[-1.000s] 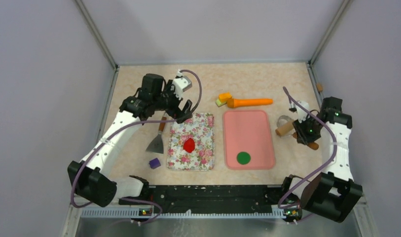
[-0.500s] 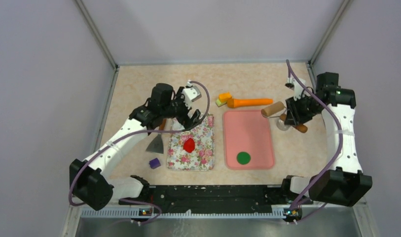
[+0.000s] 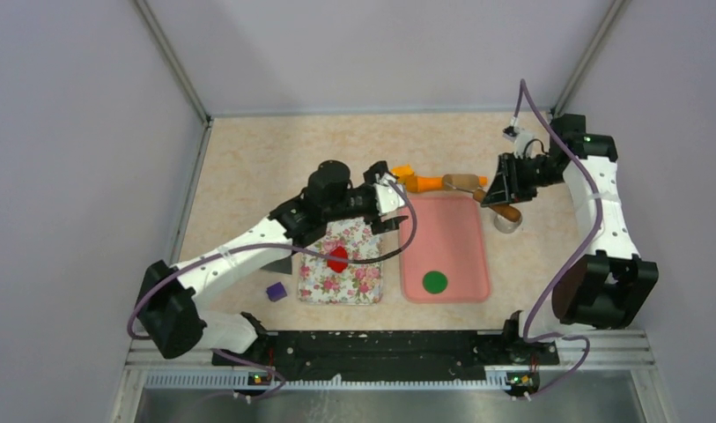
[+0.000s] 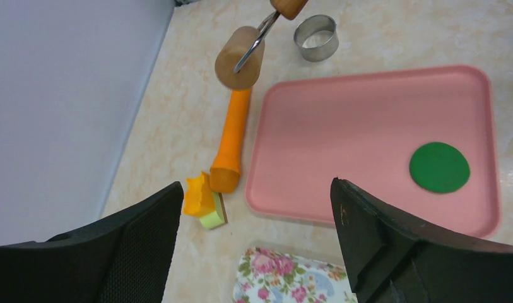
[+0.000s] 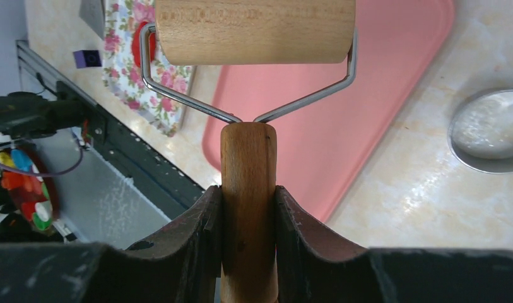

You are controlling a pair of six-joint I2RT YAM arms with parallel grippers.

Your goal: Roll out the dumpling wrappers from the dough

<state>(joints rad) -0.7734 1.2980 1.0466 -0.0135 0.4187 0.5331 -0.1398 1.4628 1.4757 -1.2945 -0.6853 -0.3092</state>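
A red lump of dough (image 3: 338, 258) lies on the floral tray (image 3: 365, 284); it also shows in the right wrist view (image 5: 142, 44). A flat round green piece of dough (image 3: 435, 282) lies on the pink tray (image 3: 464, 229), and shows in the left wrist view (image 4: 439, 166). My right gripper (image 3: 497, 196) is shut on the handle (image 5: 248, 189) of the wooden roller (image 5: 253, 31), held in the air over the pink tray's back right corner. My left gripper (image 3: 391, 207) is open and empty above the floral tray's back right corner (image 4: 291, 278).
A metal ring cutter (image 3: 509, 225) stands right of the pink tray. An orange stick tool (image 3: 446, 182) and a yellow-orange piece (image 3: 400, 174) lie behind the trays. A purple cube (image 3: 276, 290) sits left of the floral tray, and a scraper (image 3: 279, 257) lies partly under my left arm.
My left gripper has swung right, from the floral tray's back left to its back right corner. My right gripper has lifted the roller and carried it back and left toward the pink tray.
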